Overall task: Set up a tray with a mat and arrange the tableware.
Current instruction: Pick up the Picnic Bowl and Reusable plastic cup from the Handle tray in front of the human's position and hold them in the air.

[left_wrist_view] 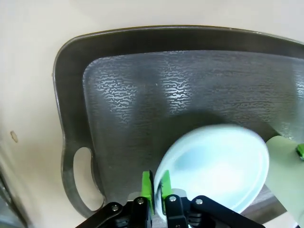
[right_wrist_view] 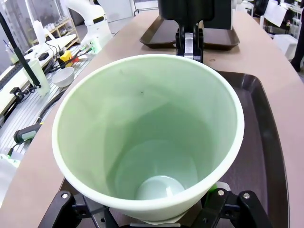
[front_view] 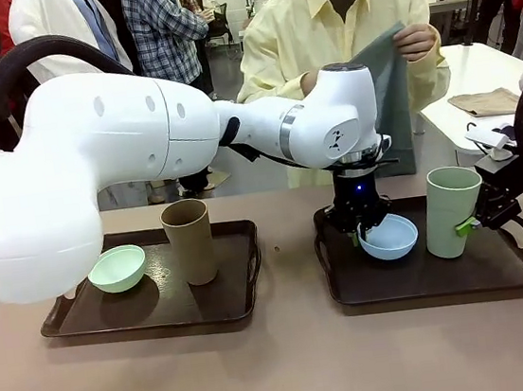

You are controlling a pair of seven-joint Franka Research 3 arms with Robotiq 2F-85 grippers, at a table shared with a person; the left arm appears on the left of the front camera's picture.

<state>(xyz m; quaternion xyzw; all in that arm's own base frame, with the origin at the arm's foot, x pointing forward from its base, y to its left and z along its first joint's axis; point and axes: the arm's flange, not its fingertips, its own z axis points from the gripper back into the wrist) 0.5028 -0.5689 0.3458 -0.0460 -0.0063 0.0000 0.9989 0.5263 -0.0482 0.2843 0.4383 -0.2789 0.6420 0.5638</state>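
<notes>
Left pincer (front_view: pixel 362 232): we see it clenched on the near rim of the light blue bowl (front_view: pixel 391 237). In the left wrist view the pincer (left_wrist_view: pixel 156 190) has one green pad on each side of that rim, at the bottom centre of the frame.
Light blue bowl (left_wrist_view: pixel 218 166): it sits tilted over the tray at centre right of the front view. We cannot tell whether its base touches the tray floor.
Right pincer (front_view: pixel 468 224): it is clenched on the pale green tumbler (front_view: pixel 452 210), with one green pad against the tumbler's lower wall.
Pale green tumbler (right_wrist_view: pixel 147 133): it stands just to the right of the blue bowl, on the same tray. In the right wrist view we look straight down into its open mouth.
Right-hand tray (front_view: pixel 425 280): it is dark brown with a textured floor (left_wrist_view: pixel 142 95) and a cut-out handle, and it carries the bowl and the tumbler.
Left-hand tray (front_view: pixel 161 308): it lies at lower left of the front view, apart from the other tray.
Mint green bowl (front_view: pixel 118 267): it rests on the left part of that tray.
Brown tumbler (front_view: pixel 189 242): it stands upright just to the right of the mint bowl.
Desk (front_view: pixel 282 365): its pale brown top carries both trays.
Mat (front_view: pixel 392 94): this grey-green sheet is held up by the person's hand (front_view: pixel 417 40) at upper right of centre, beyond the desk.
</notes>
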